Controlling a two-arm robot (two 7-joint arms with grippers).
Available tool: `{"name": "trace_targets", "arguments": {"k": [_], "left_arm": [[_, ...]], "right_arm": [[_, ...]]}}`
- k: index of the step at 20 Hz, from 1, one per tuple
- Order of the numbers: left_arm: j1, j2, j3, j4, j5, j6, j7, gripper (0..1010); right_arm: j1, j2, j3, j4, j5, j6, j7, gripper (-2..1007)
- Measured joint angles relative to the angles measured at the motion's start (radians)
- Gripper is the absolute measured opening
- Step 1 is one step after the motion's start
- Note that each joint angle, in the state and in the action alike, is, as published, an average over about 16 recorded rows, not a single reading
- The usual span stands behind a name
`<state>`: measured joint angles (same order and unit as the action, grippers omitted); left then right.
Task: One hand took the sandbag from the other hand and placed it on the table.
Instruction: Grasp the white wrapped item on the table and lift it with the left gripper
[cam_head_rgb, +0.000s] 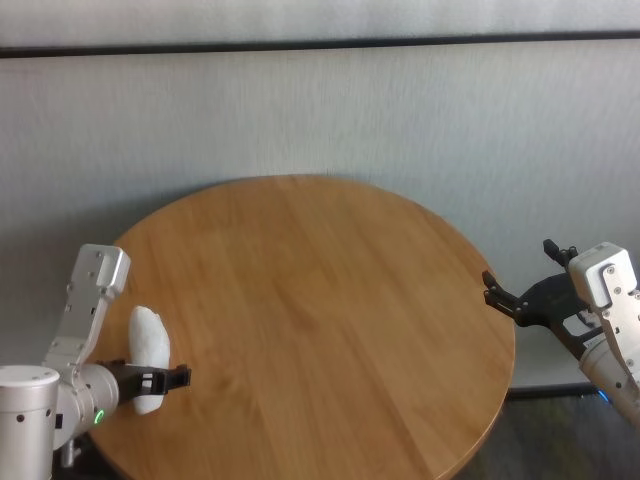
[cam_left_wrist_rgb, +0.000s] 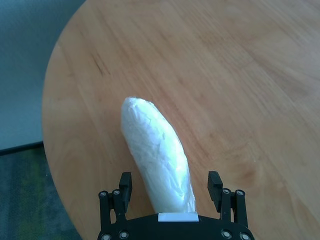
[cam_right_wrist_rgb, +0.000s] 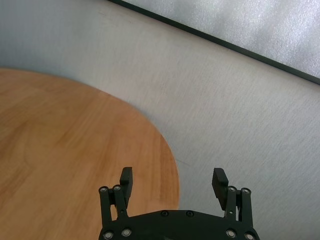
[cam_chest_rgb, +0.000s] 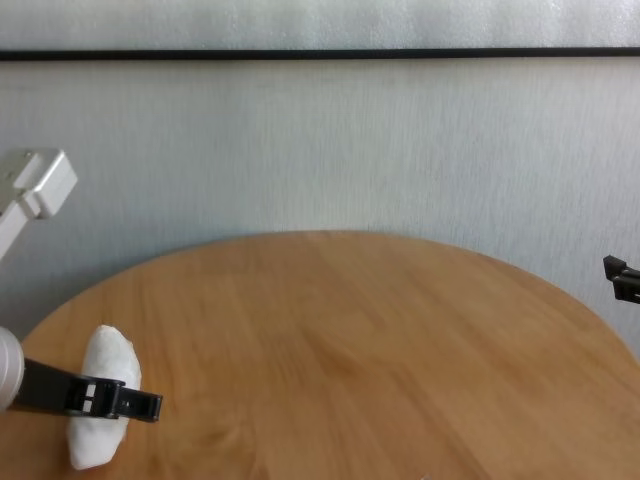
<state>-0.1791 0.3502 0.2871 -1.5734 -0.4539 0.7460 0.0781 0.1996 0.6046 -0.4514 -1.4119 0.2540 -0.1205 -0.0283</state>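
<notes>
Sandbag (cam_left_wrist_rgb: 156, 155) lies between the left gripper's (cam_left_wrist_rgb: 170, 186) spread fingers on the table (cam_head_rgb: 330, 300); right gripper (cam_right_wrist_rgb: 174, 182), open and empty, waits well apart. Handover not yet begun.

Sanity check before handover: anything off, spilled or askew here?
Nothing stands out. The sandbag looks intact, no spill, between the left gripper's fingers near the table's left edge; whether they pinch it is unclear. The right gripper is open and empty at the right edge.
</notes>
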Motion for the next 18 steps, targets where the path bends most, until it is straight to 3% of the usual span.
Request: {"name": "trace_targets", "arguments": {"k": [18], "left_arm": [[0.002, 0.0, -0.005, -0.001, 0.006, 0.0, -0.003, 1002]], "right_arm": [[0.0, 0.0, 0.0, 0.0, 0.0, 0.0, 0.0, 1001]]}}
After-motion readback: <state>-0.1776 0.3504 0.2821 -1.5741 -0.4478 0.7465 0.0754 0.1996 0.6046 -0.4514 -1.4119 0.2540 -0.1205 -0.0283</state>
